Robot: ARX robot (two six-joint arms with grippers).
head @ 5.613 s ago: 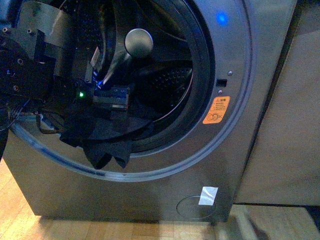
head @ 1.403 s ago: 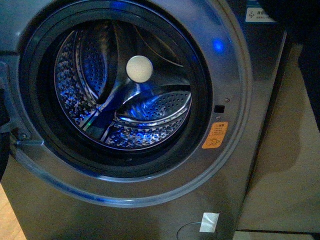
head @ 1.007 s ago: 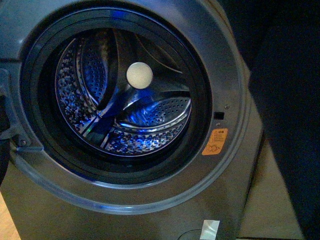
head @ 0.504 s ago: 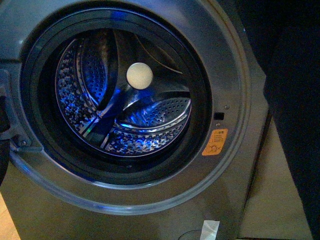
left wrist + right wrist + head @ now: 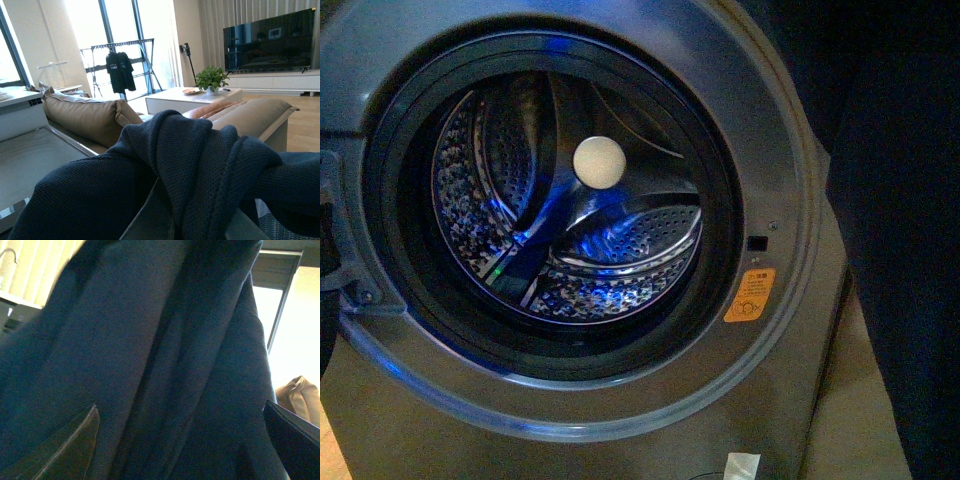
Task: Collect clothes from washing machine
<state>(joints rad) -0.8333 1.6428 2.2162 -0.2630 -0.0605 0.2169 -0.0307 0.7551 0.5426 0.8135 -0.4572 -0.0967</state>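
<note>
Right of the washing machine (image 5: 790, 130), the dark navy clothes (image 5: 910, 250) hang outside its perforated drum (image 5: 620, 240)
Knitted fabric drapes over the left gripper, hiding it, and fills the gap between the right gripper (image 5: 182, 440) fingers (image 5: 70, 445); I cannot tell whether either clamps it; an orange sticker (image 5: 749, 295) sits beside the machine's porthole rim

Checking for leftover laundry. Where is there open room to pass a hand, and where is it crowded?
The drum, ringed by the black door seal, is bare and open. Crowded: right of the washing machine, where the dark clothes hang.
</note>
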